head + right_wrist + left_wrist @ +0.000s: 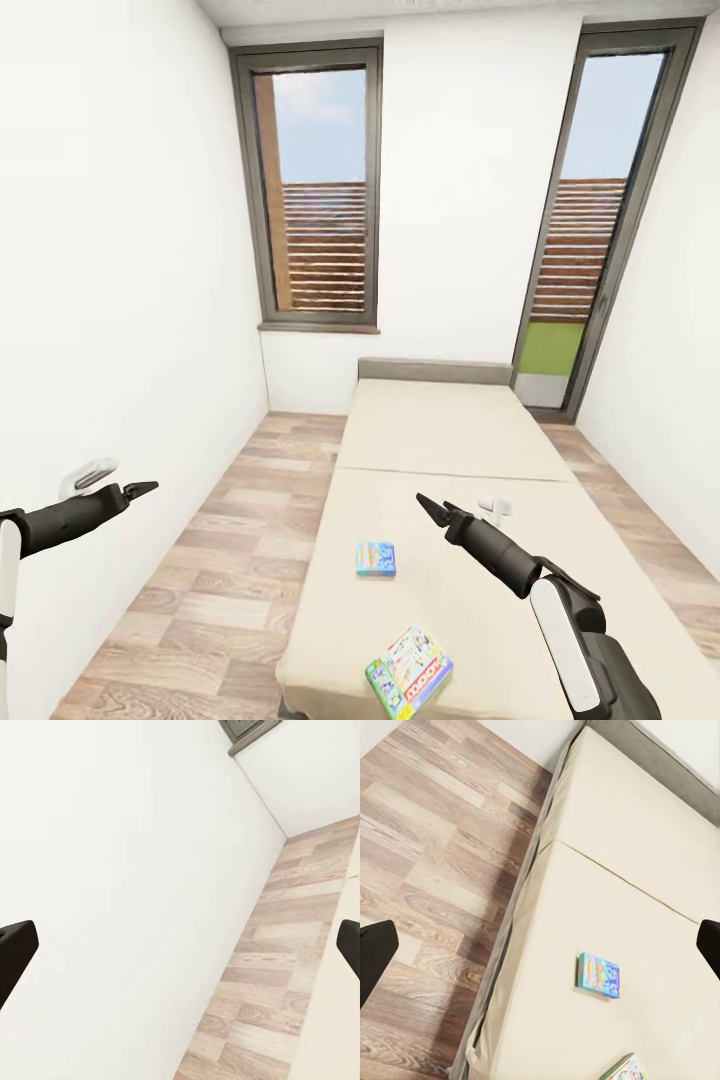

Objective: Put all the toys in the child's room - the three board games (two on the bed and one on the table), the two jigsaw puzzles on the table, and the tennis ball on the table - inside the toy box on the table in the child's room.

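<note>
Room: white walls, wood-plank floor [240, 540], two tall windows [322, 190] with brown slats on the far wall.
Left end effector [140, 490]: held over the floor beside the left wall, empty. In the left wrist view its dark fingertips [373, 954] stand at opposite edges of the picture, so the jaws are spread wide.
Bed [450, 440]: plain beige mattress with a low grey headboard [435, 371] against the far wall, a seam running across the middle.
Blue board game [376, 558]: small flat box lying flat on the near half of the bed, towards its left side. It also shows in the left wrist view [599, 975].
Second board game [409, 671]: larger flat box with a pale, multicoloured cover, lying near the foot of the bed, well apart from the blue one.
Right end effector [432, 507]: raised above the bed, to the right of the blue box and not touching it, empty. In the right wrist view its fingertips [15, 956] sit far apart, jaws spread.
</note>
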